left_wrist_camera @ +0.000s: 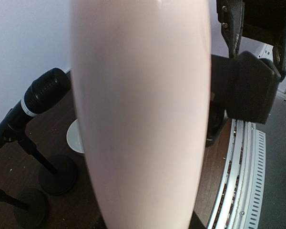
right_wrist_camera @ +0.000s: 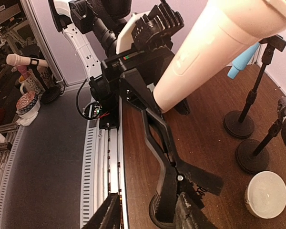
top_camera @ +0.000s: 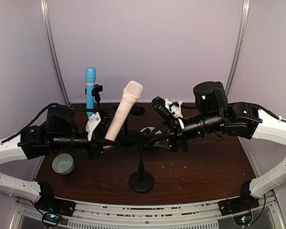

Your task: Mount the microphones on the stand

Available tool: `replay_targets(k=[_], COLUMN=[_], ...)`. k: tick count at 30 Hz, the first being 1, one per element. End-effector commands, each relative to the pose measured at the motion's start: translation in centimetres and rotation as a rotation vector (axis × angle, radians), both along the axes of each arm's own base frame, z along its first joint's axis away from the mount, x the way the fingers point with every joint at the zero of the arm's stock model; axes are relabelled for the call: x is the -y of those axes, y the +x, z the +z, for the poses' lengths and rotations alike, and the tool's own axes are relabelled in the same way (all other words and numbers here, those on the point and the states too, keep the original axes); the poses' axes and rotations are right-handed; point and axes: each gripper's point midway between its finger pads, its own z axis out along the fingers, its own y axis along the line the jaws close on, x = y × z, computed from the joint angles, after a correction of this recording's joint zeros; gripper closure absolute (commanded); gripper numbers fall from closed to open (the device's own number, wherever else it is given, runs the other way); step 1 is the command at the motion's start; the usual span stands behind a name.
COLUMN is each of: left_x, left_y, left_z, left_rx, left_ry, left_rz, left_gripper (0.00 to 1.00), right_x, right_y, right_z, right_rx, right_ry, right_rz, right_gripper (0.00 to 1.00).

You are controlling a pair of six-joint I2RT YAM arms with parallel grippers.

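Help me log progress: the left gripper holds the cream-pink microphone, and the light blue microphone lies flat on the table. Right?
No. The left gripper does hold the cream-pink microphone, but the light blue microphone stands upright, clipped in its stand at the back left, as the top external view shows.

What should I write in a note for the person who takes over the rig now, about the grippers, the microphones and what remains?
Grippers: the left gripper is shut on the cream-pink microphone, which is tilted with its head up. The right gripper is at the clip of the empty front stand; it does not grip it.
Things: the light blue microphone stands upright in a stand at the back left. The black microphone sits in the clip of another stand.
Done: two microphones attached.
Left: seat the cream-pink microphone in the front stand's clip, then release.
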Motion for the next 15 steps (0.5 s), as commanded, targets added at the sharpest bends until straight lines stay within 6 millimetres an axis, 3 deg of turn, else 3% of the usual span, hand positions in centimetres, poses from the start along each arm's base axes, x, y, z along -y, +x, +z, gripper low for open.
replay_targets(k=[1,3,7,8,15], left_x=[0.7,0.5,0.0,-0.1,-1.1], left_y=[0.3,0.2,-0.1,-0.2,-1.5], left_z=[3.6,3.6,3.6,3.7,4.0], left_rx=[0.055,0.057,0.058,0.057,0.030], left_ry=[-0.087,-0.083,-0.080,-0.080,-0.070], left_rz=[-0.017,-0.017,-0.015,-0.017,-0.048], left_gripper=[1.00,1.00,1.00,1.00,1.00], right_x=[1.7,2.9,4.7,4.9,3.7], right_y=[1.0,1.7,2.6,2.9,3.4], right_z=[1.2,1.1,1.6,1.0,1.7], right_rx=[0.094,0.145,0.265,0.278,0.267], right_ry=[-0.020,-0.034,0.026,0.048,0.200], right_rz=[-0.058,-0.092,-0.128,-0.127,0.011], right_gripper=[0.57,0.48,0.19,0.13,0.06])
